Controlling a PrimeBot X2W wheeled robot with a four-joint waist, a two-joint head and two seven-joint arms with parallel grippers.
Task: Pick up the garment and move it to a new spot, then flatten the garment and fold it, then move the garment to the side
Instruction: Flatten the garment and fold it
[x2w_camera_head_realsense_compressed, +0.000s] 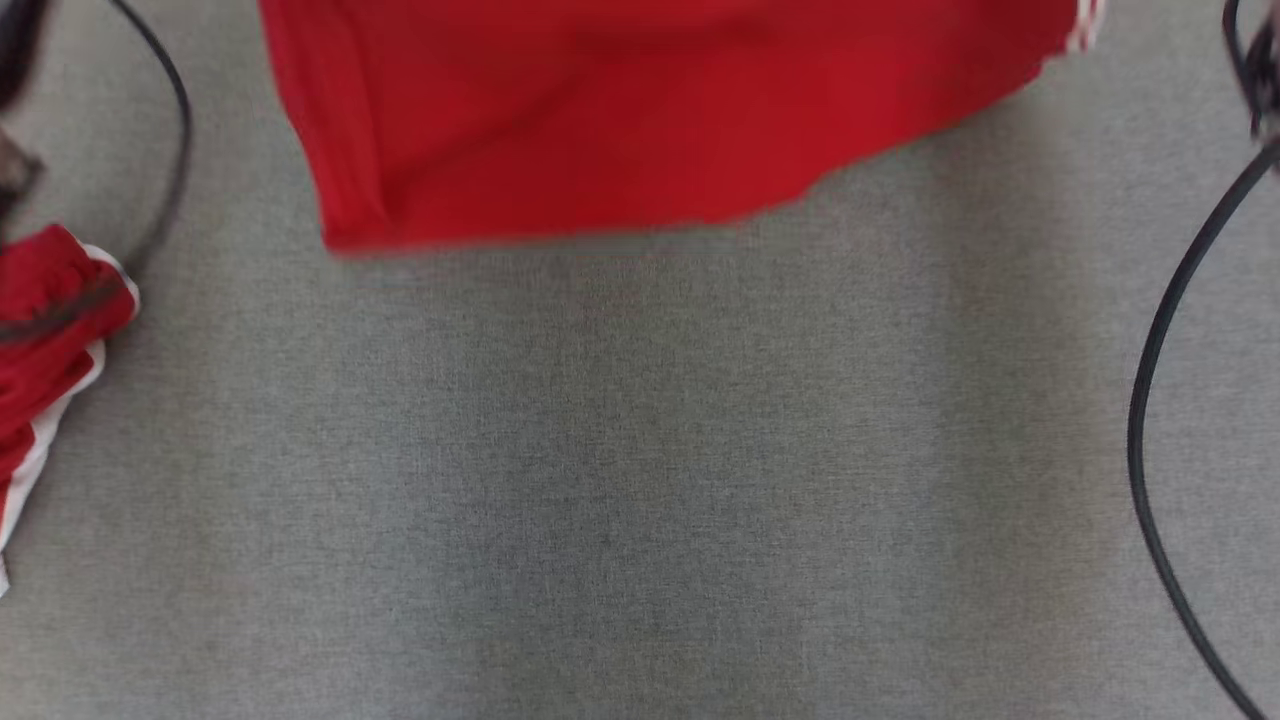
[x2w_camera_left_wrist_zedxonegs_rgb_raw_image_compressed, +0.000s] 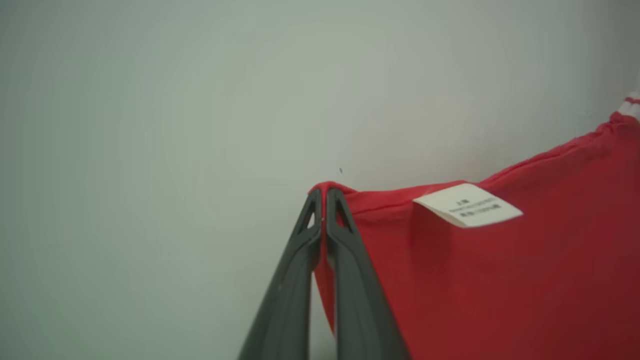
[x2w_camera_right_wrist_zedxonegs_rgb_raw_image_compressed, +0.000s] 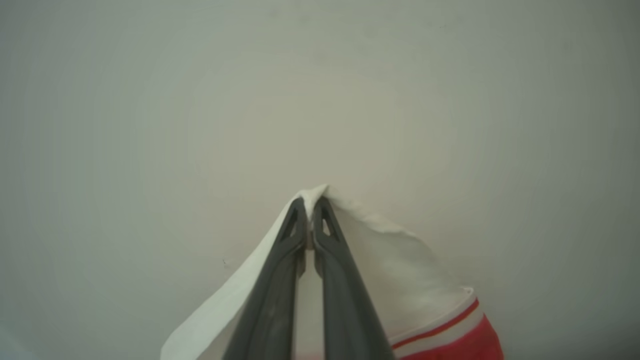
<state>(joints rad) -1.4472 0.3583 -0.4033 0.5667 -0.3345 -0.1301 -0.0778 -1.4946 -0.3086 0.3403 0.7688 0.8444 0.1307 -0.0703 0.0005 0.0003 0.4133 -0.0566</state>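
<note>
Head view is showing the grey worktop (x2w_camera_head_realsense_compressed: 640, 480) lying bare across its near and middle stretch, leaving open room. A black cable (x2w_camera_head_realsense_compressed: 1150, 400) is curving down the right side, a second cable (x2w_camera_head_realsense_compressed: 182, 130) is looping at the far left, and red-and-white cloth (x2w_camera_head_realsense_compressed: 50, 320) is bunching at the left edge. Farther off, the red garment (x2w_camera_head_realsense_compressed: 640, 110) is hanging spread over the worktop. The left hand (x2w_camera_left_wrist_zedxonegs_rgb_raw_image_compressed: 324, 200) is clamping its red edge near a white label (x2w_camera_left_wrist_zedxonegs_rgb_raw_image_compressed: 467, 205); the right hand (x2w_camera_right_wrist_zedxonegs_rgb_raw_image_compressed: 311, 207) is pinching its white trim.
</note>
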